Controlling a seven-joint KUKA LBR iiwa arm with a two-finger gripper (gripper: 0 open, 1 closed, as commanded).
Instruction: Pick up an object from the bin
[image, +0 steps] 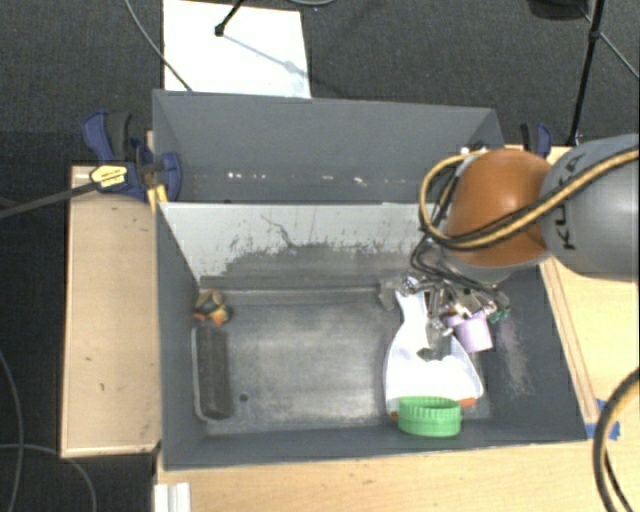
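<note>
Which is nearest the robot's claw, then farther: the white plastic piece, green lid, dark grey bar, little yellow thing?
1. White plastic piece, right under the gripper.
2. Green lid, front right.
3. Dark grey bar and little yellow thing, far left: too close to call.

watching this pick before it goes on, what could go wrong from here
1. The gripper sits over the white object at the right of the bin, near its sloping wall; it may scrape that wall.
2. The green round lid lies against the white object's near end, so a lift could drag or knock it.
</note>
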